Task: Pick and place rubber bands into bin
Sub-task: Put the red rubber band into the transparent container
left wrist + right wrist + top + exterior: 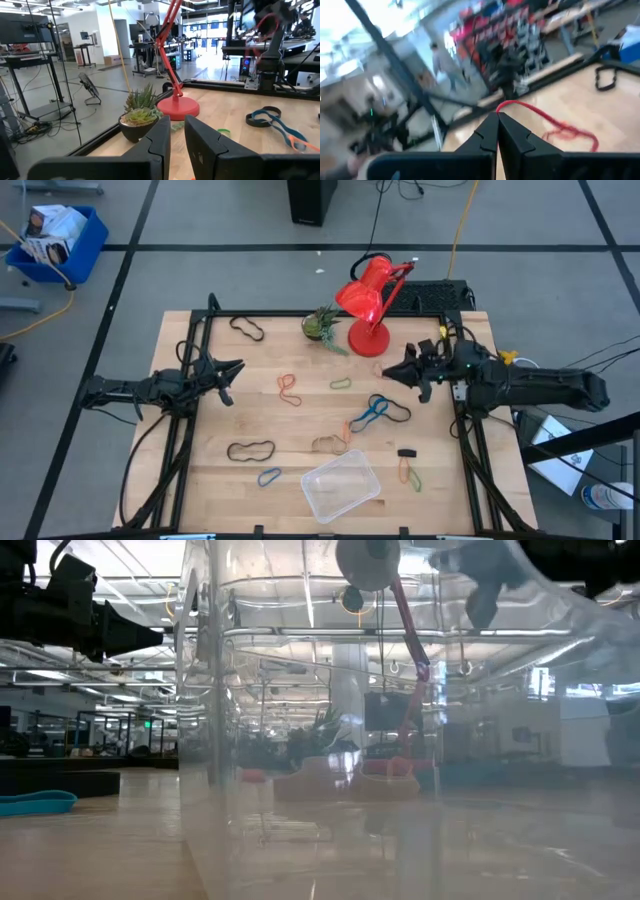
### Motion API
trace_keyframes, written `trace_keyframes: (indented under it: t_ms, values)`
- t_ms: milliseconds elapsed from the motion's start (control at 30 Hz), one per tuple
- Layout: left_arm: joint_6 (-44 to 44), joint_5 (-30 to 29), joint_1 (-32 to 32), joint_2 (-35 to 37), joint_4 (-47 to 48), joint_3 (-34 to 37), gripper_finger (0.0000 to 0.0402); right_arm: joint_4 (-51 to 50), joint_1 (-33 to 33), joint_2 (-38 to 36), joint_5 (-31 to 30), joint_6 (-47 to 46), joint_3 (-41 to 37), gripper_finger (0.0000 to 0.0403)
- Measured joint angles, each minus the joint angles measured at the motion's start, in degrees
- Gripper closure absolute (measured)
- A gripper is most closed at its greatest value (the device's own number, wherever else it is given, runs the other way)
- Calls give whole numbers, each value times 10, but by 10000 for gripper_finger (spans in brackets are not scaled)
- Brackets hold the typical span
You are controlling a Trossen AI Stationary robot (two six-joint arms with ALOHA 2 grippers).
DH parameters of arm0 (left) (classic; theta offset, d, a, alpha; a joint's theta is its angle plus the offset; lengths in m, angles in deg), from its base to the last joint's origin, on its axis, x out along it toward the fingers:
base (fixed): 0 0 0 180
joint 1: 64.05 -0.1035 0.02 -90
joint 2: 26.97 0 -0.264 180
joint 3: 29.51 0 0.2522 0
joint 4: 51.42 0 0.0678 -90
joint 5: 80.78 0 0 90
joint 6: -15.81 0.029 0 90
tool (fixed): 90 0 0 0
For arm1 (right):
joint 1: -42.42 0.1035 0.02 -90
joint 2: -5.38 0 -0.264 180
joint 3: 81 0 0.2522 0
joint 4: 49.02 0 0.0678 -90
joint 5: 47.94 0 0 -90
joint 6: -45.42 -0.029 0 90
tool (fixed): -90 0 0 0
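Observation:
My right gripper (392,372) hovers above the table's right half, shut on a red rubber band (555,125). That band also shows as a red loop (267,24) high over the table. My left gripper (232,375) waits at the left side, its fingers (162,132) a narrow gap apart with nothing between them. Several rubber bands lie flat on the wood: a black one (250,450), a blue one (269,476), an orange one (288,388) and a blue and black tangle (380,410). The clear bin (312,480) stands near the front edge, and its wall (300,740) fills the low view. My right gripper pinches the red rubber band by one end of its loop (504,105), right at the tips of its two shut fingers. The fingers point about level. The rest of the band trails slack away from the tips, lifted clear of the table.
A red desk lamp (370,300) and a small potted plant (322,325) stand at the table's far edge. Black frame rails (190,430) run along both sides. A green band (341,383), a tan one (330,443) and a small black piece (407,452) lie mid-table.

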Motion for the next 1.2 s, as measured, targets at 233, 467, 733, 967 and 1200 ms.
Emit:
trace_keyframes:
  t_ms: [233, 467, 733, 967, 1200]
  values:
    - [-5, 1, 0, 0, 0, 0, 339, -190, 114, 108, -2, 56, 175, 403]
    - [-20, 1, 0, 0, 0, 0, 339, -218, 247, 239, -12, 67, 262, 403]
    - [-20, 1, 0, 0, 0, 0, 339, -236, 341, 358, -71, 21, 276, 403]
    - [-18, 1, 0, 0, 0, 0, 339, -235, 378, 444, -113, 5, 276, 403]
    - [-17, 2, 0, 0, 0, 0, 339, -233, 381, 522, -112, -8, 276, 403]
